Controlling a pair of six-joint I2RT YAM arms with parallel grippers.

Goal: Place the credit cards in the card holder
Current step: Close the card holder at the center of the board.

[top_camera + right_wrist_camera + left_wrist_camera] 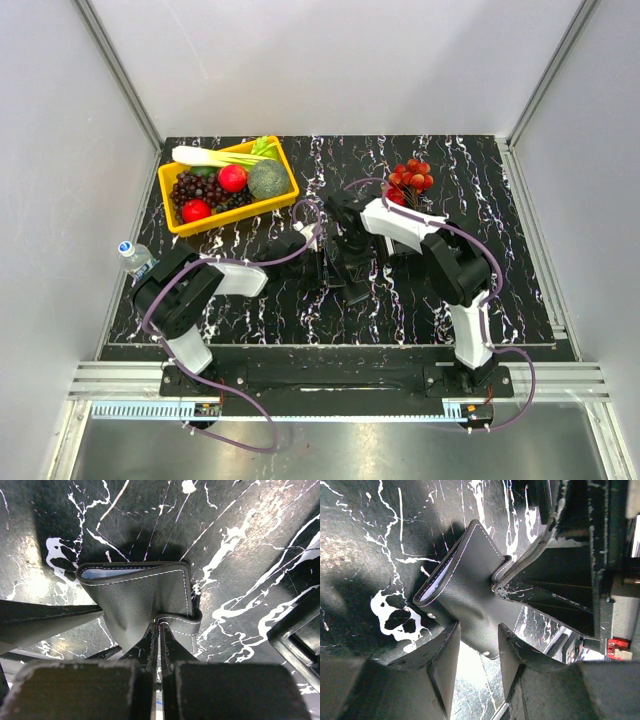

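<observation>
The card holder (465,587) is a black folded wallet with pale stitching, held off the marbled table by my right gripper at mid-table (343,262). My left gripper (479,627) is open at its lower end, its fingers apart. My right gripper (159,622) is shut tight on a stitched flap of the holder (135,592), and its fingers (545,545) come in from the upper right in the left wrist view. A pale blue-grey lining (112,572) shows in the holder's mouth. No credit cards are visible in any view.
A yellow basket (285,195) of fruit and vegetables stands at the back left. A bunch of red tomatoes (410,178) lies at the back, right of centre. A water bottle (135,257) stands at the table's left edge. A black angular rim (295,632) lies close right of the holder.
</observation>
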